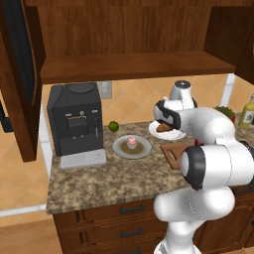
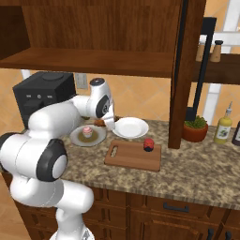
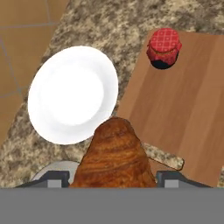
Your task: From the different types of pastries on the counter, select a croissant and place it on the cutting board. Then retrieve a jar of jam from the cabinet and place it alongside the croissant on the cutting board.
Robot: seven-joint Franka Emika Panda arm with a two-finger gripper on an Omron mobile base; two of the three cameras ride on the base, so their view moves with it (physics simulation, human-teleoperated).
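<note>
The croissant [image 3: 114,155] is clamped in the pincer [image 3: 113,177], held above the table [image 3: 131,26] between white plate [image 3: 72,94] and board [image 3: 183,109]. It should be carried over bare wood beside the jar [image 3: 164,48], lowered flat, then released.

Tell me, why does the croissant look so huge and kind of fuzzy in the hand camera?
Hand view: the croissant sits right at the lens, so it looks big and soft-edged; the jam jar beyond looks sharper. Left base view: the same croissant looks tiny under the gripper.
</note>
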